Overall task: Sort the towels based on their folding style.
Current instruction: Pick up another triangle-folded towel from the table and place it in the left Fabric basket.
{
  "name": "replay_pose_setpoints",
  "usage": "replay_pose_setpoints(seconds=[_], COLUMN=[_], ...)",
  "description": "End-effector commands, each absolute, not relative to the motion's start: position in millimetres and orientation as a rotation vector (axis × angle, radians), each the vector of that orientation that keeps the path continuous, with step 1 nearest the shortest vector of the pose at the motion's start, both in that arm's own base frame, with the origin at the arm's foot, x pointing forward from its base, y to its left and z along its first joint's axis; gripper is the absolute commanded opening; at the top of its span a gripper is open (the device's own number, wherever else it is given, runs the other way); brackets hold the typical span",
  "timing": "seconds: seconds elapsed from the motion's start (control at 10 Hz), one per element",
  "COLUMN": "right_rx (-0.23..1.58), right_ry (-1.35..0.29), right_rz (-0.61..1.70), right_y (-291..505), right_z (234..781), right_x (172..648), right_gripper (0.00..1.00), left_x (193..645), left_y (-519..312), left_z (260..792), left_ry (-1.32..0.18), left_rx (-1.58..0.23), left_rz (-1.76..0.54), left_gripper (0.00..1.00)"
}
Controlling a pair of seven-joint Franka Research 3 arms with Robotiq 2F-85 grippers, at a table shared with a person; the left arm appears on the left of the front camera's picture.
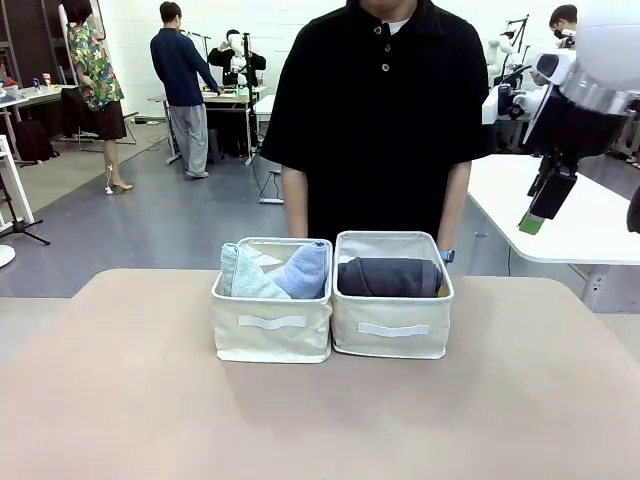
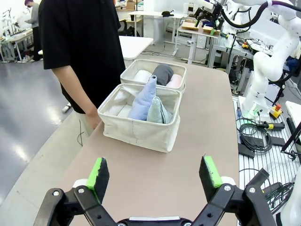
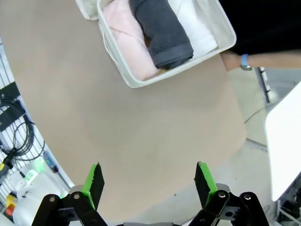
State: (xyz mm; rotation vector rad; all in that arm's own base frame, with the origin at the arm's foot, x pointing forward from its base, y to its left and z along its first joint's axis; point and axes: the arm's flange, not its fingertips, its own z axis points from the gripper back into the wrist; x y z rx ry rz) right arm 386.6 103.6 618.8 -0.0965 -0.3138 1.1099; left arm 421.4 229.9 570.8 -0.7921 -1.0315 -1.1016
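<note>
All the towels I can see are already in the two bins on my table (image 1: 120,400). The left bin (image 1: 271,338) holds the two cone towels, the mint-blue towel (image 2: 158,112) and the periwinkle towel (image 2: 143,100), standing side by side. The right bin (image 1: 391,335) holds rolled ones: the dark grey towel (image 3: 162,30) lies between the pink towel (image 3: 127,40) and the white towel (image 3: 195,26). I cannot pick out a yellow one; it may be hidden under the others. So the sorting looks done, or almost done.

My left gripper (image 2: 157,176) is up high, well away from the left bin, with its jaws wide open and nothing in them. My right gripper (image 3: 148,181) is up high and off to the side, jaws wide open too, holding nothing.

What could go wrong? The person (image 1: 380,110) stands right behind the bins, with a hand (image 2: 94,120) low by the left bin. If I reach in now, I could bump that hand, or push a bin and tip the cones over.
</note>
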Motion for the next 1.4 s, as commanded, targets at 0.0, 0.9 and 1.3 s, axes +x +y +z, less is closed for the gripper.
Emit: replay_pose_setpoints(seconds=[0.0, 0.9, 1.3], right_rx=[-0.096, 0.447, 0.914], right_ry=[-0.337, -0.531, -0.873], right_rz=[1.127, 1.317, 1.324], right_y=[100.7, -23.2, -166.6], right_z=[628.2, 696.3, 664.4], right_x=[378.5, 402.7, 449.8], right_gripper=[1.0, 1.0, 1.0], left_x=[419.7, 419.7, 419.7], left_y=[228.0, 228.0, 228.0], left_z=[571.2, 571.2, 571.2], left_ry=[-1.044, -1.044, -1.044], left_rx=[-0.784, -0.784, -0.784], left_rz=[-1.097, -1.097, -1.097], left_gripper=[1.0, 1.0, 1.0])
